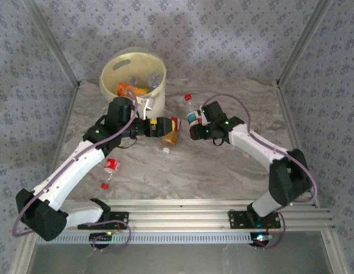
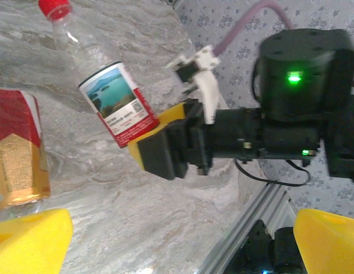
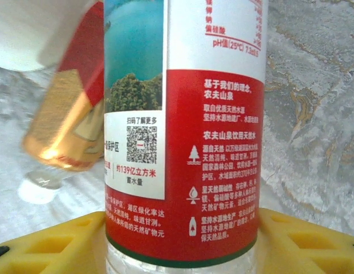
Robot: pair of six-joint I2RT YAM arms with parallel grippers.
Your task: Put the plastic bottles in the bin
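The red-labelled water bottle is held in the air above mid-table, well right of the bin, with the right gripper pinching its lower end between yellow pads. The left gripper is hanging with fingers spread wide beside an amber bottle — holding nothing. The grip is sitting low on thin plastic, so the carry risks tipping the bottle out — or knocking it into the left gripper nearby.

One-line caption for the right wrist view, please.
Red-labelled water bottle between the right hand's yellow fingers, amber bottle lying behind on the marbled table.
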